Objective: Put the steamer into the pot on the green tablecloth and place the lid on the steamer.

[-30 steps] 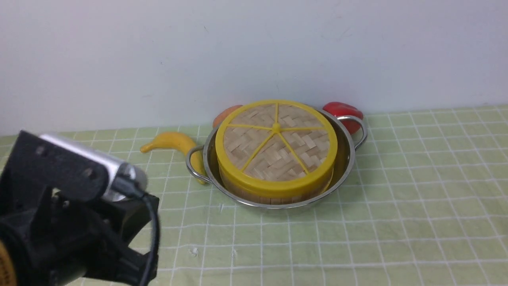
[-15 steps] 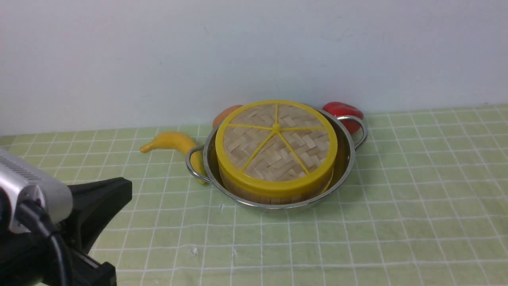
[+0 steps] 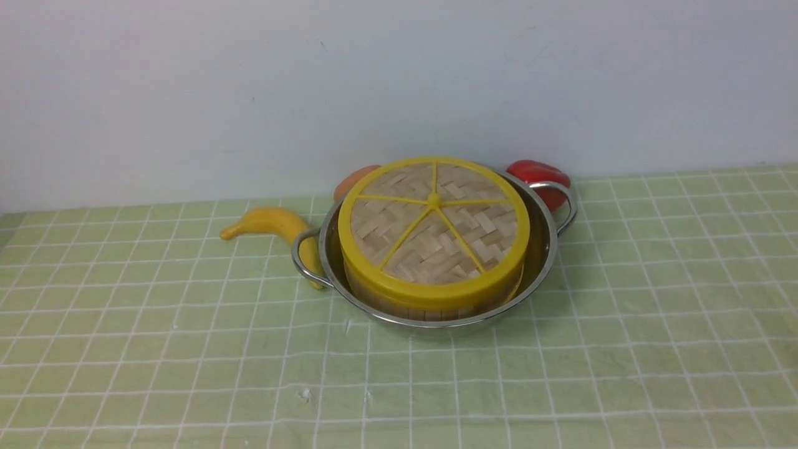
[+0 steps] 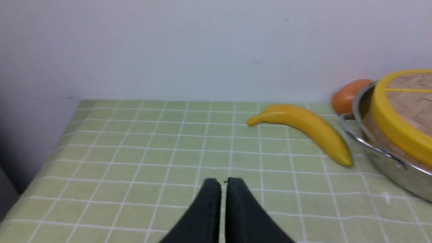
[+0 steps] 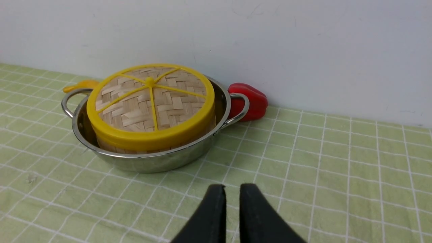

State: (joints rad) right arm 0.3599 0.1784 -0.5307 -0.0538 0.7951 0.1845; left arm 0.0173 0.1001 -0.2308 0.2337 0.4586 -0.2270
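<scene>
The pot served as landmark on the green tablecloth. Left of it lay a banana, tip against its handle. Inside sat the steamer, the lid flat on top. Behind it – an orange item; behind right – a red pepper. No writing was readable. The left gripper hung nearly clenched, empty; the right gripper stood slightly parted, empty.

**No Readable Text**

No lettering, labels, brand marks, numbers or signs are showing anywhere in these views; nothing legible is appearing on any object, the cloth-covered surface, or the wall behind.
</scene>
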